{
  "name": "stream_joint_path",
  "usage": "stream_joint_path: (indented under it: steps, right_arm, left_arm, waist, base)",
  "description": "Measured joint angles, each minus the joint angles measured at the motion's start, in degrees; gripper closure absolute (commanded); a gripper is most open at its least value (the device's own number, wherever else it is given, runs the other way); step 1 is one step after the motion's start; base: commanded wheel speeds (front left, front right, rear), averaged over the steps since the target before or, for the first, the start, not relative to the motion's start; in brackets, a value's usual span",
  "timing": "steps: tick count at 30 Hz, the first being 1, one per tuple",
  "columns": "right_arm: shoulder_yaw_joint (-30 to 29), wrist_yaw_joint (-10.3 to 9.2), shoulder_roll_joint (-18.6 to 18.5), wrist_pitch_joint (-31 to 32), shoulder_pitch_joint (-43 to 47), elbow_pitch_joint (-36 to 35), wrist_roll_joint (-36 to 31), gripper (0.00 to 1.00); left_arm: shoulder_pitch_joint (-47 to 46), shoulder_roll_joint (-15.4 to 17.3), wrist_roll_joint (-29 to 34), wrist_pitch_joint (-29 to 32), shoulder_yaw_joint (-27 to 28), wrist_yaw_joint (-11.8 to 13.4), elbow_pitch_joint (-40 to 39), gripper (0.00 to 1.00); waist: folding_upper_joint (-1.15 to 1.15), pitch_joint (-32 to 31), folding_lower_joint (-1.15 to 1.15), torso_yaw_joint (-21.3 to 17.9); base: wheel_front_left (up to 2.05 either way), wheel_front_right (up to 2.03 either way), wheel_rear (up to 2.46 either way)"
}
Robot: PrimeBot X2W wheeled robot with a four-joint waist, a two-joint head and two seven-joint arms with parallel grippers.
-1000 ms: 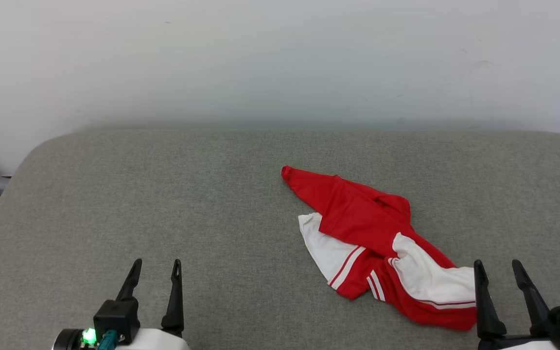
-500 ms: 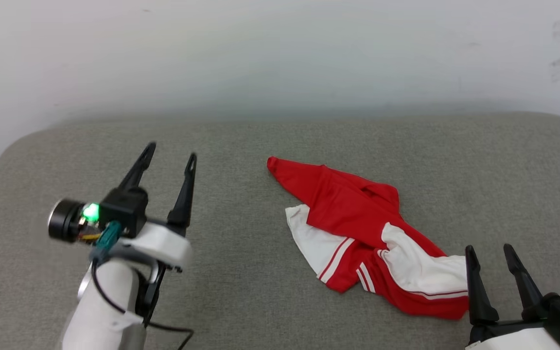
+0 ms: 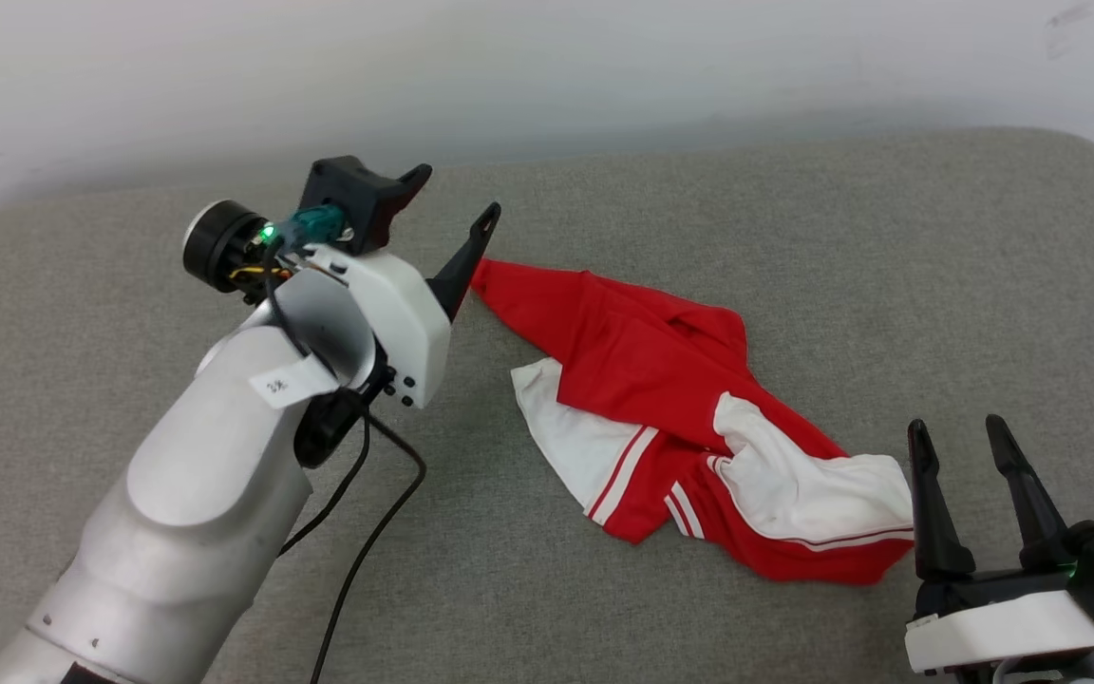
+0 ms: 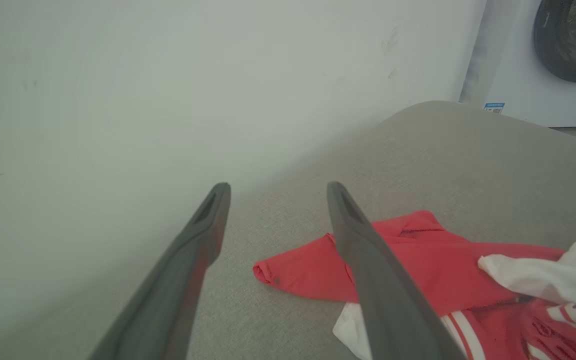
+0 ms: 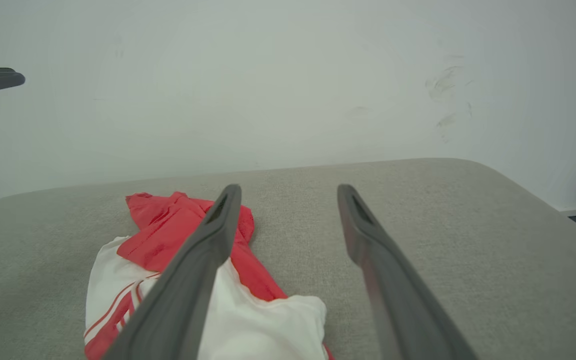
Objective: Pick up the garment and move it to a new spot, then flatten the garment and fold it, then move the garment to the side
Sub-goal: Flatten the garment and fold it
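The garment, a red shirt with white striped sleeves, lies crumpled on the grey padded surface, right of centre in the head view. My left gripper is open and lifted, its fingers pointing toward the garment's far red tip without touching it. In the left wrist view that tip of the garment lies below and between the spread jaws of the left gripper. My right gripper stands open just right of the garment's near white sleeve. In the right wrist view the garment lies behind the left finger and reaches between the jaws.
A white wall runs along the far edge of the surface. A black cable hangs from my left arm over the padding. A washing machine stands beyond the surface's far right corner. Bare padding lies left of and behind the garment.
My left arm has risen from the lower left and swung forward and right, up to the garment's far tip. The head camera has tilted. The garment and right gripper have stayed put.
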Motion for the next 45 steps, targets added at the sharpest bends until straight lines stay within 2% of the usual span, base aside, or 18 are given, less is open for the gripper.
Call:
stream_joint_path:
  steps: [6,10,11,12,18,23,26,27,28,29,34,40,45]
  right_arm:
    - [0.55,0.00,-0.01,0.00,-1.59,-0.18,0.02,0.00]
    - [1.00,0.00,-0.01,0.00,-3.16,-0.78,0.23,0.00]
    - [1.26,0.00,-0.01,0.00,-4.22,-1.04,0.49,0.00]
    - [1.36,0.00,-0.01,0.00,-4.47,-1.12,0.56,0.00]
    - [1.57,0.00,-0.01,0.00,-6.17,-1.48,1.25,0.00]
    - [1.91,0.00,-0.01,0.00,-7.37,-1.49,2.08,0.00]
    - [1.92,0.00,-0.01,0.00,-7.45,-1.46,2.15,0.00]
    - [1.86,0.00,-0.01,0.00,-7.46,-1.44,2.15,0.00]
    - [1.75,0.00,-0.01,0.00,-7.47,-1.41,2.15,0.00]
    - [1.60,0.00,-0.01,0.00,-7.47,-1.34,2.14,0.00]
    - [1.41,0.00,-0.01,0.00,-7.42,-0.89,2.04,0.00]
    - [1.13,0.00,-0.01,0.00,-6.01,-0.30,1.33,0.00]
    - [0.91,0.00,-0.01,0.00,-4.04,0.16,0.81,0.00]
  left_arm:
    - [-6.99,3.00,-11.07,15.24,-10.68,-0.01,1.44,0.00]
    - [-11.37,4.82,-15.05,22.97,-17.05,-0.01,1.76,0.00]
    - [-13.29,5.42,-18.66,27.75,-21.54,-0.01,2.07,0.00]
    - [-13.94,5.69,-19.61,29.14,-23.03,-0.01,2.11,0.00]
    - [-16.69,8.04,-23.49,34.55,-32.12,-0.01,2.68,0.00]
    - [-17.91,9.60,-25.75,35.35,-39.75,-0.01,4.66,0.00]
    - [-18.32,9.43,-26.26,35.00,-40.84,0.00,4.95,0.00]
    - [-18.41,9.39,-26.26,34.87,-41.03,0.00,4.89,0.15]
    - [-18.49,9.35,-26.24,33.93,-41.24,0.00,4.81,0.72]
    - [-18.49,9.32,-26.18,32.98,-41.45,0.00,4.83,1.00]
    - [-18.62,8.49,-25.80,24.80,-42.09,-0.01,5.02,1.00]
    - [-19.29,9.46,-26.24,13.54,-39.45,0.01,4.53,1.00]
    - [-16.19,12.62,-27.64,7.97,-36.56,2.70,0.96,1.00]
  waist:
    - [0.00,2.71,0.00,-1.38]
    - [0.00,4.73,0.00,-2.35]
    - [0.00,6.34,0.00,-3.13]
    - [0.00,6.86,0.00,-3.40]
    - [0.00,9.97,0.00,-5.17]
    - [0.00,12.70,-0.01,-6.96]
    - [0.00,13.25,-0.01,-7.36]
    - [0.00,13.32,-0.01,-7.39]
    - [0.00,13.33,-0.01,-7.32]
    - [0.00,13.29,-0.01,-7.21]
    - [0.00,12.10,-0.01,-6.46]
    - [0.00,8.93,-0.01,-4.80]
    - [0.00,5.55,-0.02,-2.95]
  base:
    - [0.00,0.00,0.00]
    - [0.00,0.00,0.00]
    - [0.00,0.00,0.00]
    - [0.00,0.00,0.00]
    - [0.00,0.00,0.00]
    - [0.00,0.00,0.00]
    - [0.00,0.00,0.00]
    - [0.00,0.00,0.00]
    - [0.00,0.00,0.00]
    - [0.00,0.00,0.00]
    - [0.00,0.00,0.00]
    - [0.00,0.00,0.00]
    - [0.00,0.00,0.00]
